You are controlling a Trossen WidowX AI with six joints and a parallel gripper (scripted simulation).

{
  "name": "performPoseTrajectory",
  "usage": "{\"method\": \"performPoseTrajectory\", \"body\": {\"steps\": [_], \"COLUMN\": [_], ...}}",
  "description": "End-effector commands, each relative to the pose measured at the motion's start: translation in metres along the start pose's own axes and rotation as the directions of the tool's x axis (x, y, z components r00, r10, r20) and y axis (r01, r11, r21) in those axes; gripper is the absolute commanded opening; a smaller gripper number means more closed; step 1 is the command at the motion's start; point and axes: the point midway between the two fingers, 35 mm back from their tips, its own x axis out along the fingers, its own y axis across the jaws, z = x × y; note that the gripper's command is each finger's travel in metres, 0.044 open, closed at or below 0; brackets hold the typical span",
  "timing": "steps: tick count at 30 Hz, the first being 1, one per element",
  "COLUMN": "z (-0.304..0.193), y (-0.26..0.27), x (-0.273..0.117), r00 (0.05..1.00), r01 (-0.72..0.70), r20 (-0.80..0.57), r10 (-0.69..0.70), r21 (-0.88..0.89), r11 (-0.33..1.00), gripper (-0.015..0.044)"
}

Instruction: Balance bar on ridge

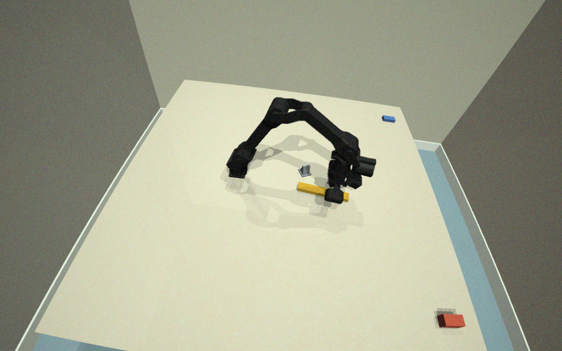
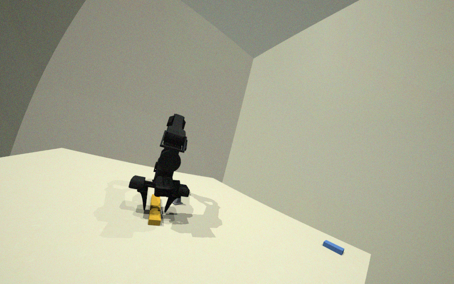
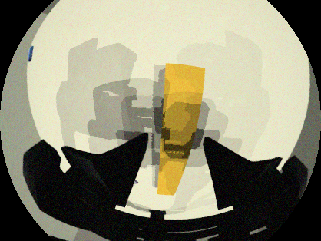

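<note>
A long yellow bar lies flat on the table. My gripper is open and points down, with one fingertip on each side of the bar. A gap shows between each fingertip and the bar in the wrist view. The small grey ridge stands beside the bar, on the arm base's side in the top view, with nothing on it. In the exterior view it is partly hidden behind a finger. In the top view the gripper body hides part of the bar and the fingertips.
A blue block lies near the table's far right corner in the top view. A red block lies near the front right corner. The table ends at a lower blue floor strip on the right.
</note>
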Motion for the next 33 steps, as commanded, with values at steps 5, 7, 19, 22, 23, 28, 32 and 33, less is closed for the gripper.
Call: {"method": "performPoseTrajectory", "body": {"steps": [5,7,19,22,23,28,32,33], "z": [-0.001,-0.001,-0.001,-0.001,-0.001,0.0,0.002,0.002], "y": [0.0,0.0,0.0,0.0,0.0,0.0,0.0,0.0], "x": [0.002,0.002,0.001,0.001,0.001,-0.005,-0.015,-0.018], "r00": [1.0,1.0,1.0,1.0,1.0,1.0,1.0,1.0], "r01": [-0.003,-0.003,0.0,0.0,0.0,0.0,-0.001,-0.001], "r20": [-0.005,-0.005,-0.004,-0.004,-0.004,-0.004,-0.004,-0.004], "r10": [0.003,0.003,0.0,0.0,0.0,0.0,0.001,0.001], "r21": [0.003,0.003,0.0,0.0,0.0,0.0,0.001,0.001], "r11": [1.0,1.0,1.0,1.0,1.0,1.0,1.0,1.0], "gripper": [0.0315,0.0315,0.0138,0.0118,0.0111,0.0,0.0,0.0]}}
